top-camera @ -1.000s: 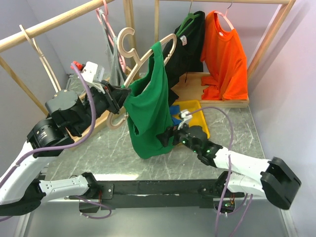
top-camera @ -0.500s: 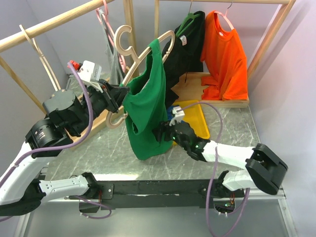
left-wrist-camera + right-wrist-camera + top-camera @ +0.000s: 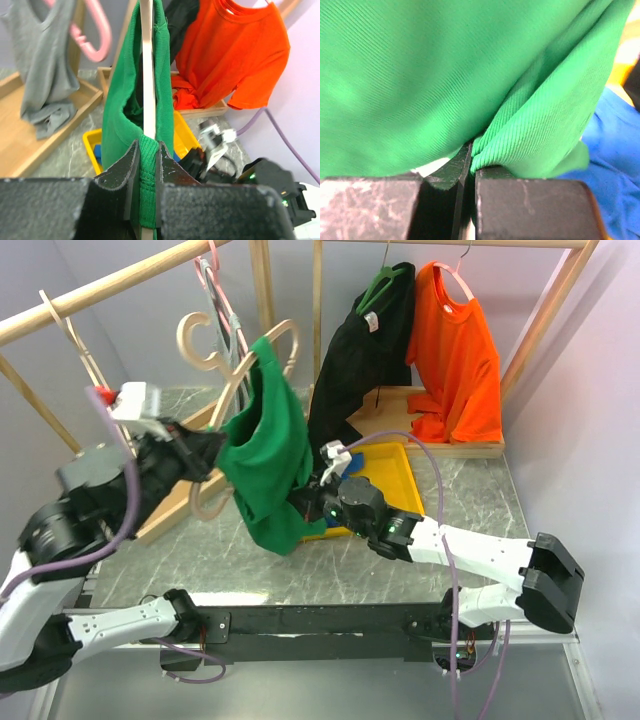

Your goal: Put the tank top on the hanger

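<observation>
Limply, ribbed green tank top (image 3: 265,455), left claw (image 3: 147,150) and right claw (image 3: 470,156) tight on it.

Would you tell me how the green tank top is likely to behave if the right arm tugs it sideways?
Probably floppy: the tank top hangs in loose folds off the hanger. Likely stretchy, since its ribbed knit bunches where the right jaws pinch it.

The tank top (image 3: 262,455) is draped on the hanger (image 3: 285,333), held at centre-left above the table (image 3: 180,550). The left gripper (image 3: 213,447) sits at its left, closed on the hanger. The right gripper (image 3: 308,502) sits at its near right, closed on its hem. A tray (image 3: 400,475) lies on the table just behind the right gripper, and a T-shirt (image 3: 460,350) hangs at far right.
</observation>
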Motion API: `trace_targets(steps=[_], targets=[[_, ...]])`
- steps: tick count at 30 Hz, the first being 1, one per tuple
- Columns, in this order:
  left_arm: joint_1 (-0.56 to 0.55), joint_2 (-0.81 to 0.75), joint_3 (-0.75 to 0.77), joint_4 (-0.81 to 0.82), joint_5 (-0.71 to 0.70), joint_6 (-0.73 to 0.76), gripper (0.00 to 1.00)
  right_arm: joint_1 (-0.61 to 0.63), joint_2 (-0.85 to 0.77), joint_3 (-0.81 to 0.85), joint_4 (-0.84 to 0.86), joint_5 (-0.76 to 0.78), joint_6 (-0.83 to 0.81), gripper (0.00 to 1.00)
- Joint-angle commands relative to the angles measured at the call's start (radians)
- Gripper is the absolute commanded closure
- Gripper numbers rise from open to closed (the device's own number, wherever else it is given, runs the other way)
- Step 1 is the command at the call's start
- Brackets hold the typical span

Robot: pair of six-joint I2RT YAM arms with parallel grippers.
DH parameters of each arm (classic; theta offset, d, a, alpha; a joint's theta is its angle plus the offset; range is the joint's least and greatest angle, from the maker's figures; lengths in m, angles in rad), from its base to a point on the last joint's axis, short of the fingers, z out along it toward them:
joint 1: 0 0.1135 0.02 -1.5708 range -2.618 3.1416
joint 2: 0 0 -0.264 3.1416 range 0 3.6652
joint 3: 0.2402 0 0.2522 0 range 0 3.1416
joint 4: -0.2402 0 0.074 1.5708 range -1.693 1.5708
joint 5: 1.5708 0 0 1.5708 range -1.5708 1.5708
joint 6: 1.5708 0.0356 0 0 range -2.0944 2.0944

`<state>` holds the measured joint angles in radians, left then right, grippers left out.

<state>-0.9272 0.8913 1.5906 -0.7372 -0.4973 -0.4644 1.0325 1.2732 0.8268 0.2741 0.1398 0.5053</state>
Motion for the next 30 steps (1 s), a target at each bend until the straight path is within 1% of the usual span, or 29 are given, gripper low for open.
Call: trace_targets(steps=[1, 6, 10, 16, 21, 30], targets=[[-0.001, -0.066, 0.012, -0.060, -0.066, -0.108, 0.99, 0.046, 0.009, 0.124, -0.030, -0.020, 0.007, 1.00], [-0.001, -0.078, 0.023, -0.165, -0.057, -0.134, 0.99, 0.092, 0.061, 0.214, -0.064, -0.009, 0.004, 1.00], [0.001, -0.123, -0.018, -0.157, 0.066, -0.091, 0.99, 0.136, 0.074, 0.235, -0.072, 0.036, 0.006, 1.00], [-0.001, -0.149, -0.041, -0.197, 0.143, -0.072, 0.99, 0.167, 0.074, 0.250, -0.087, 0.067, 0.009, 1.00], [0.001, -0.144, -0.044, -0.281, 0.074, -0.123, 0.99, 0.169, 0.080, 0.245, -0.092, 0.060, 0.021, 1.00], [-0.001, -0.147, -0.023, -0.419, 0.028, -0.192, 0.99, 0.170, 0.104, 0.262, -0.110, 0.020, 0.036, 1.00]])
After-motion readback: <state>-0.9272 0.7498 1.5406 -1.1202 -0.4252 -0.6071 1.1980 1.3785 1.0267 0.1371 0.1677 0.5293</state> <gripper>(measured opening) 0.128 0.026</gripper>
